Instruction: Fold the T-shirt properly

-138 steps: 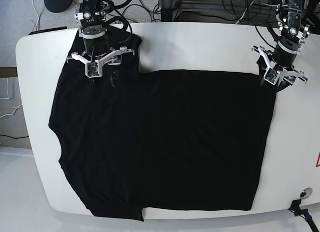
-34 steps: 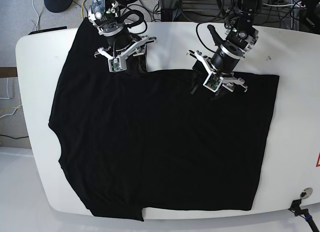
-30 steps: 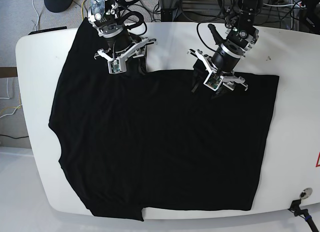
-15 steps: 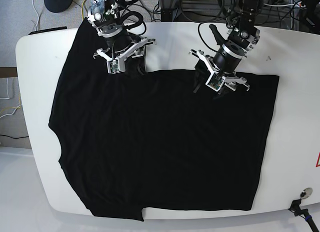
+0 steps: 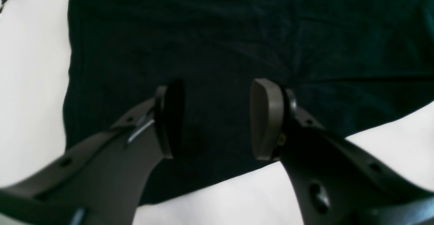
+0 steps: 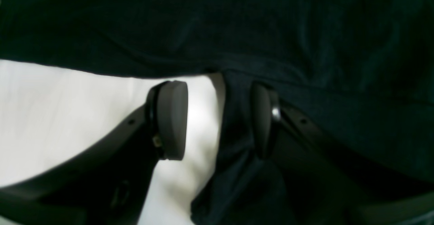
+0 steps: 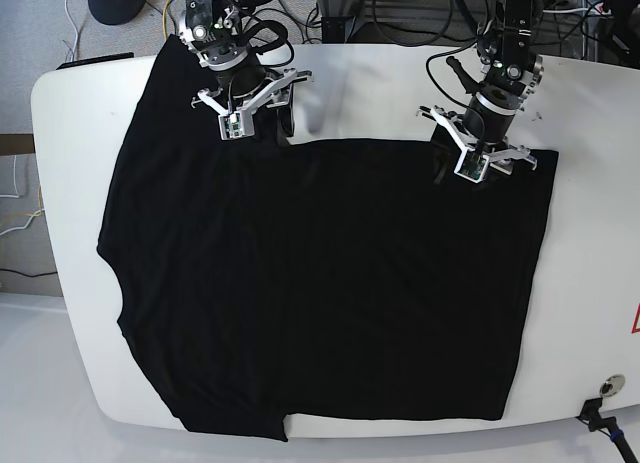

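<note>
The black T-shirt [image 7: 330, 283] lies spread flat over most of the white table [image 7: 380, 93]. My right gripper [image 7: 270, 123], on the base view's left, is at the shirt's far edge by the step in its outline. In the right wrist view it [image 6: 217, 120] is open, with the shirt's edge lying on the table, seen between the pads, next to the right one. My left gripper [image 7: 485, 155] is at the far edge further right. In the left wrist view it [image 5: 217, 120] is open, low over the shirt [image 5: 237, 32] just inside its hem.
Bare table shows beyond the shirt's far edge and along the right side [image 7: 590, 263]. A small round fitting with a black clamp [image 7: 608, 388] sits at the front right corner. Cables and stands [image 7: 400, 13] crowd the floor behind the table.
My left gripper has moved right along the shirt's far edge, from near the middle toward the right corner. My right gripper has stayed at the step in the edge.
</note>
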`<state>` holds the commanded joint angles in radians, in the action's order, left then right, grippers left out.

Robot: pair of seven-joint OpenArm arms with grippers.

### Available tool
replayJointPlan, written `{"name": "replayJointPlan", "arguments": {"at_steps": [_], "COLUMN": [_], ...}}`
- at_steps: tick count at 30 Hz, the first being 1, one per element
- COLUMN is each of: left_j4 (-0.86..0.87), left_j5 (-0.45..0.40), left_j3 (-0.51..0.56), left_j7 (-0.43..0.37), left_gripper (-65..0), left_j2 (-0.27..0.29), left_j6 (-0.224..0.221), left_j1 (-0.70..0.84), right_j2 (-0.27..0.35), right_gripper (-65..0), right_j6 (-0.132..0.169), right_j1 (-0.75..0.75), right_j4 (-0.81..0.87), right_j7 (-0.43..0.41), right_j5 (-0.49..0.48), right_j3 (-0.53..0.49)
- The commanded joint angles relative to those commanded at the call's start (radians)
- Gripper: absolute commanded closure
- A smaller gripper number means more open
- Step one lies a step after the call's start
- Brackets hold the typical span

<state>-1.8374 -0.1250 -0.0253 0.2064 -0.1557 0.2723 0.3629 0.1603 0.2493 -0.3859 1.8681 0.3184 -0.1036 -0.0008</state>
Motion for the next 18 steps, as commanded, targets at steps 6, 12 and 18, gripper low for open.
{"name": "replayJointPlan", "arguments": {"at_steps": [6, 12, 18], "left_j4": [-0.054, -0.049, -0.048], "left_j5": [0.003, -0.002, -0.002], "left_j3": [0.028, 0.095, 0.184], "left_j7": [-0.002, -0.002, -0.002], "left_gripper": [-29.6, -29.6, -29.2], "left_j2": [-0.011, -0.014, -0.006], "left_j6": [0.000, 0.000, -0.002], "left_j1": [0.020, -0.011, -0.052], "right_j2": [-0.003, -0.005, -0.080], "right_gripper": [-28.8, -28.8, -28.8], "right_j6": [0.005, 0.005, 0.005], "right_j1": [0.021, 0.041, 0.041], "right_j4": [0.071, 0.072, 0.072], "right_j7": [-0.003, -0.003, 0.002], "right_j5": [-0.006, -0.009, -0.012], "right_j3": [-0.009, -0.029, -0.029]}}
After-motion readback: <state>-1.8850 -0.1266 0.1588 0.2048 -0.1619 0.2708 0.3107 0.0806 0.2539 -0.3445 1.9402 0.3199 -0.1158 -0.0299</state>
